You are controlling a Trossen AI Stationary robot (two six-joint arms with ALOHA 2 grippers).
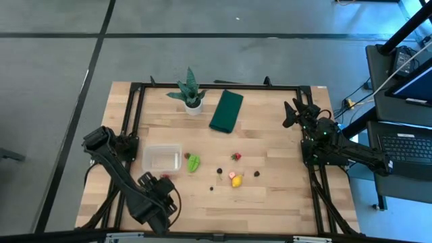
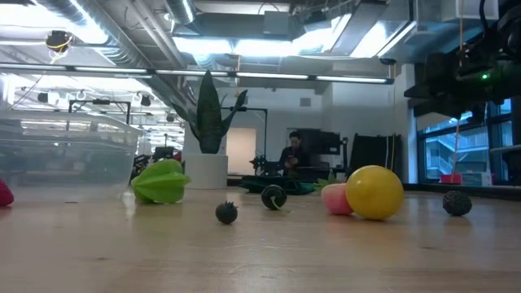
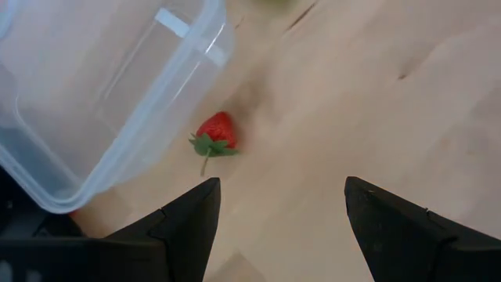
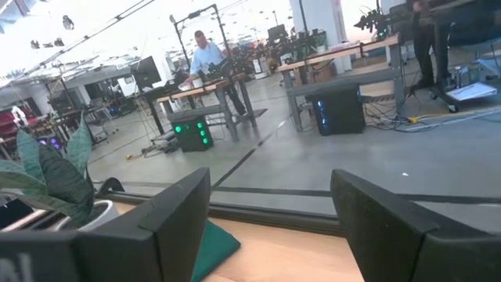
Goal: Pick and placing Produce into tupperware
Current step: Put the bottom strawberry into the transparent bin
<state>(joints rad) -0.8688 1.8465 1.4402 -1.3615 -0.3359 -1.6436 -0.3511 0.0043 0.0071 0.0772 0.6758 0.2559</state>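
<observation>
The clear tupperware point(image 1: 162, 159) sits at the table's left; its corner point(image 3: 102, 86) shows in the left wrist view. My left gripper point(image 1: 156, 179) point(image 3: 282, 188) is open at its near side, with a red strawberry point(image 3: 217, 131) on the wood just ahead of the fingers and untouched. The light green leafy piece point(image 1: 194, 163) point(image 2: 160, 181), another red berry point(image 1: 236, 156), the yellow piece point(image 1: 236, 180) point(image 2: 374, 192) and small dark berries point(image 1: 256, 173) point(image 2: 226, 213) lie right of the container. My right gripper point(image 1: 295, 111) point(image 4: 270, 180) waits open at the right edge.
A potted plant point(image 1: 191, 94) and a dark green folded cloth point(image 1: 226, 110) stand near the far edge. Bare wood lies between the produce and the near edge. People and desks show in the room beyond the table.
</observation>
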